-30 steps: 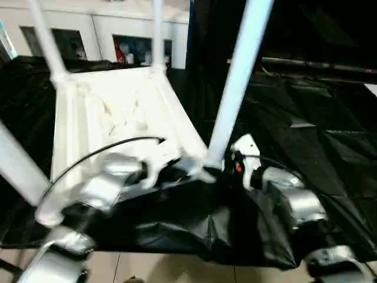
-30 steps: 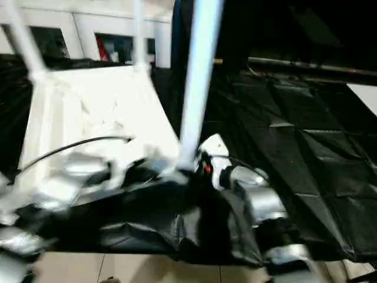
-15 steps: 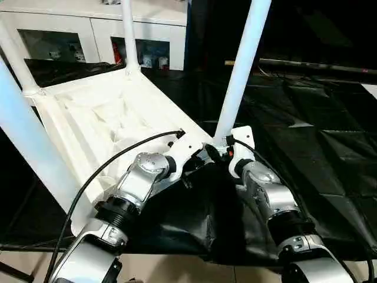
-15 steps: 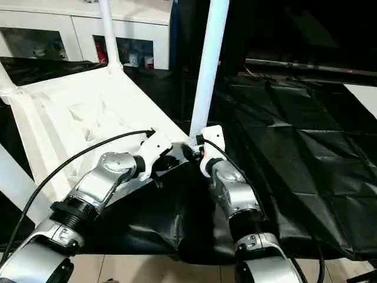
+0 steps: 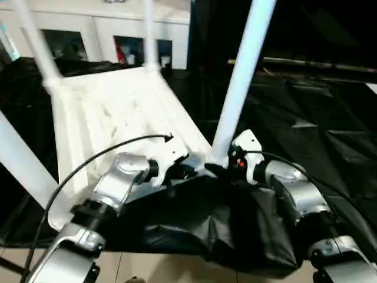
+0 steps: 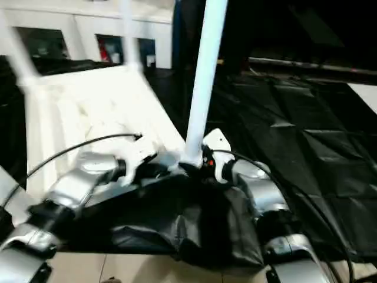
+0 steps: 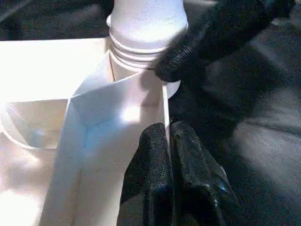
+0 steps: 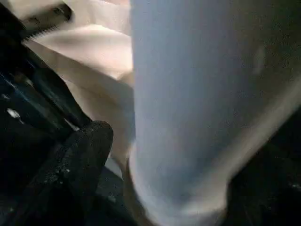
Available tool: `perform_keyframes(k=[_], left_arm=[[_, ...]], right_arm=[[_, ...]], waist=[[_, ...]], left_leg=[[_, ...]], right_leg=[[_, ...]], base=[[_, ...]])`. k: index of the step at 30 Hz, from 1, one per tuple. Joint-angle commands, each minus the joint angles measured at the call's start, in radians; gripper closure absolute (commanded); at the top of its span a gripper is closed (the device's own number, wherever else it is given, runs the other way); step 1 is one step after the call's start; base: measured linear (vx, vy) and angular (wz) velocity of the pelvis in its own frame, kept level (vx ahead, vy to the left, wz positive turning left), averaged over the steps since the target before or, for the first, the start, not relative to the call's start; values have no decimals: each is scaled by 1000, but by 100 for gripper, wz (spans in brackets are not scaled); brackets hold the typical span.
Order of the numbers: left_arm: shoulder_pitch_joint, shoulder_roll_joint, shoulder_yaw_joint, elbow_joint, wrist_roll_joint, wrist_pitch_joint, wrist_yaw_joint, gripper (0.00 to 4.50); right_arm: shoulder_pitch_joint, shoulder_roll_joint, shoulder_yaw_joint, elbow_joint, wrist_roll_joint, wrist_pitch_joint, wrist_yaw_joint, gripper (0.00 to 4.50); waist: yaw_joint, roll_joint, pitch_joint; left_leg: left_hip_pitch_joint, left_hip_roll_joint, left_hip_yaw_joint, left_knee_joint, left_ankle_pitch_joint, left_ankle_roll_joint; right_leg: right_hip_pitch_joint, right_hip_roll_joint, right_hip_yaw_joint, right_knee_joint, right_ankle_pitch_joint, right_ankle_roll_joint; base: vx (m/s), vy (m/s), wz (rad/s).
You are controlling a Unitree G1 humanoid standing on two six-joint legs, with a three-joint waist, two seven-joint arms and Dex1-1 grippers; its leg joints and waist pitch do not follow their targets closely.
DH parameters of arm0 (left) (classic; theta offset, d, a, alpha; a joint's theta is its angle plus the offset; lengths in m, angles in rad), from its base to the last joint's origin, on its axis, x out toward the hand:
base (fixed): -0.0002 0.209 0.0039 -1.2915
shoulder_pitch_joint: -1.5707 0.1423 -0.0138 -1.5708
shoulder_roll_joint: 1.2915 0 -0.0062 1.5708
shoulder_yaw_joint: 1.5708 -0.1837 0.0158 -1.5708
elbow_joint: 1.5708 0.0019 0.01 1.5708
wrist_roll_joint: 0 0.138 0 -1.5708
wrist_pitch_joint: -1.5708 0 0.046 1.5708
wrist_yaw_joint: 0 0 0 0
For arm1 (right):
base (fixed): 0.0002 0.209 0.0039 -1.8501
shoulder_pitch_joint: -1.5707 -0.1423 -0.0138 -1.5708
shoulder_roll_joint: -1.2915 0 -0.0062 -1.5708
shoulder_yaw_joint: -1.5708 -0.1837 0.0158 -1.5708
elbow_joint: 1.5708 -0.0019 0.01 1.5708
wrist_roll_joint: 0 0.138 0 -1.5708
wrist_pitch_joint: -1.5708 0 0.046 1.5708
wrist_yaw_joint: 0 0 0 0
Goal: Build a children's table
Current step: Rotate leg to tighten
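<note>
The tabletop [image 5: 112, 112] lies upside down on the black sheet [image 5: 318, 124], ribbed underside up, legs pointing at the ceiling. The near right leg [image 5: 238, 82] stands in its corner socket [image 7: 141, 56], a few threads showing above the rim, so I'd say it isn't fully seated yet.

The left gripper [image 7: 170, 136] has its fingers closed on the thin side wall beside that socket. The right gripper [image 5: 227, 162] sits at the foot of the leg, one black finger [image 8: 80, 155] just beside the tube; those jaws are about half open, not gripping.

It all looks like light, hollow, stiff plastic, and glossy, so likely slippery under rubber pads. The leg wants holding low, near the socket, where twisting counts; the top is best steadied by its rim or a rib.

Far left, a white cabinet [image 5: 100, 23] with glass doors holds small items on a shelf, too blurred to name.
</note>
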Motion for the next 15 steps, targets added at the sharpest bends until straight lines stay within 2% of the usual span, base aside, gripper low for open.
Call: perform_keyframes(k=[1,2,4,10,12,15], left_arm=[[12,-21,-16,-41,-64,-28,-60,450],[18,-9,-18,-55,-70,-23,-75,450],[27,1,-14,-61,-70,-25,-84,450],[35,9,-8,-59,-67,-29,-92,450],[36,10,-7,-62,-67,-26,-95,450],[37,13,-8,-64,-70,-24,-92,450]], right_arm=[[1,-6,24,-43,25,9,60,58],[4,-13,27,-49,30,13,82,58],[8,-19,33,-52,26,18,104,58],[15,-24,42,-51,23,24,127,58],[14,-26,44,-50,25,29,130,84],[13,-28,45,-43,19,28,130,93]], waist=[[-2,-1,-57],[-1,-5,-58],[-3,-5,-58],[-2,-6,-56],[-3,-7,-56],[-2,-8,-57]], left_leg=[[1,22,3,-69,-211,42],[0,21,3,-68,-199,43],[-2,20,4,-67,-184,46],[-2,20,4,-68,-191,40],[-2,20,4,-69,-194,37],[-2,20,4,-68,-179,40]], right_leg=[[47,-59,44,-74,-248,-185],[50,-59,43,-70,-230,-187],[50,-57,43,-68,-205,-193],[49,-60,43,-74,-258,-176],[49,-60,43,-74,-264,-172],[49,-60,44,-72,-246,-175]], base=[[0,0,0],[0,0,0],[0,0,0],[0,0,0],[0,0,0],[0,0,0]])
